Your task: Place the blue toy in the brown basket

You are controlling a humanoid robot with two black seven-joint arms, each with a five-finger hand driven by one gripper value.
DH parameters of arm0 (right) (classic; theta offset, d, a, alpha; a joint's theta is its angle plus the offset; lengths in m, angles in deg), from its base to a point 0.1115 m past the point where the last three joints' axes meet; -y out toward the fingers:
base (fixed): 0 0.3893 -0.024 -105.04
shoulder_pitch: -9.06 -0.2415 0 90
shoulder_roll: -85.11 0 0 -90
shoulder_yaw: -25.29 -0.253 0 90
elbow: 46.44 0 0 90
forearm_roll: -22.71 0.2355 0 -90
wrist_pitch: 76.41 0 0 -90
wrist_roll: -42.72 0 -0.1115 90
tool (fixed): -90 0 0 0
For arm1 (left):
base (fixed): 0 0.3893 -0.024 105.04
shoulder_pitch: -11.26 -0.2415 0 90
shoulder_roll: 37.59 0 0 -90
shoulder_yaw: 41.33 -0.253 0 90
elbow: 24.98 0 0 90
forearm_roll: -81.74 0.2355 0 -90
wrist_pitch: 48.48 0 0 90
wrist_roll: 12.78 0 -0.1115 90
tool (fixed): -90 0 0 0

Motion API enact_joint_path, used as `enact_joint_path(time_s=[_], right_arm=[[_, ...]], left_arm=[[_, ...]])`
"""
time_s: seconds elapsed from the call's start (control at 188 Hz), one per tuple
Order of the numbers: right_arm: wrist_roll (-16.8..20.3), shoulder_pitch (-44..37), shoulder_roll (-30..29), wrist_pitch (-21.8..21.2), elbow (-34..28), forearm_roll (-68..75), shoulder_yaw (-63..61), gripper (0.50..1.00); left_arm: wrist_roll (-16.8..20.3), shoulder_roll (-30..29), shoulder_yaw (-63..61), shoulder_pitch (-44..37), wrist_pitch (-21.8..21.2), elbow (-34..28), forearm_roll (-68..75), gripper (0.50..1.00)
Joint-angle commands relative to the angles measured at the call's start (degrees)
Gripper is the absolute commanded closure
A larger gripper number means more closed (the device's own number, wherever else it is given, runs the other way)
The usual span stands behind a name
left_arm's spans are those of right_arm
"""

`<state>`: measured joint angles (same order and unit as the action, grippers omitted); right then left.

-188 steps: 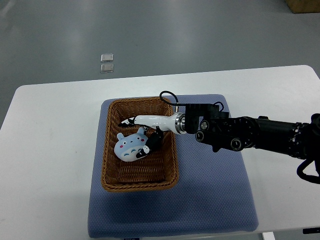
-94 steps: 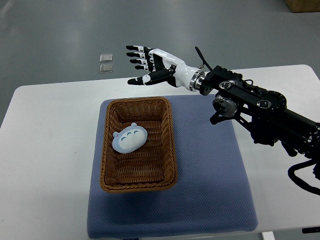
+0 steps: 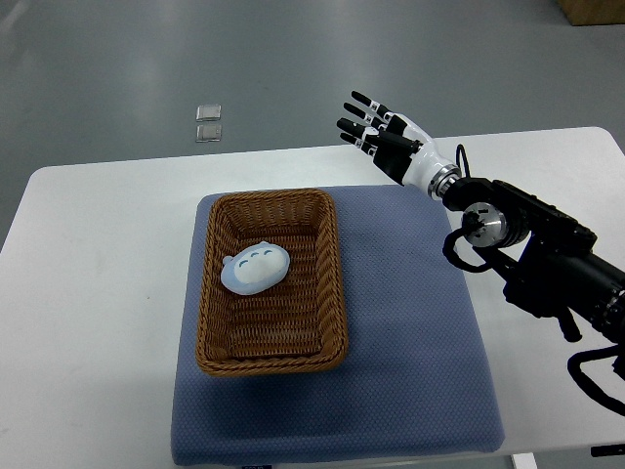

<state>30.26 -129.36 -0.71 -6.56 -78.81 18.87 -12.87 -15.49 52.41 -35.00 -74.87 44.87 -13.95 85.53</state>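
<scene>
No readable text, label, brand, number or sign anywhere in view.
</scene>
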Motion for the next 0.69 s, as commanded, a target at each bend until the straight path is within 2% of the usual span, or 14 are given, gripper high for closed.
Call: enact_joint_path(time_s=[0.0,0.117,0.49,0.681], right_arm=[[0.0,1.7,0.3,-4.2,1.8,4.0,-0.8,0.576],[0.1,2.4,0.9,-6.6,3.7,4.1,-0.7,0.572],[-0.7,3.0,1.1,-6.4,5.3,4.3,-1.3,0.570],[-0.7,4.7,1.4,-6.5,5.2,4.2,-7.3,0.570]], left_arm=[[0.0,0.0,0.0,0.0,0.0,0.4,0.0,0.500],[0.0,0.0,0.1,0.0,0.1,0.7,0.3,0.500],[-0.1,0.0,-0.1,0.0,0.1,0.6,0.2,0.500],[-0.1,0.0,-0.1,0.0,0.1,0.7,0.2,0.500]])
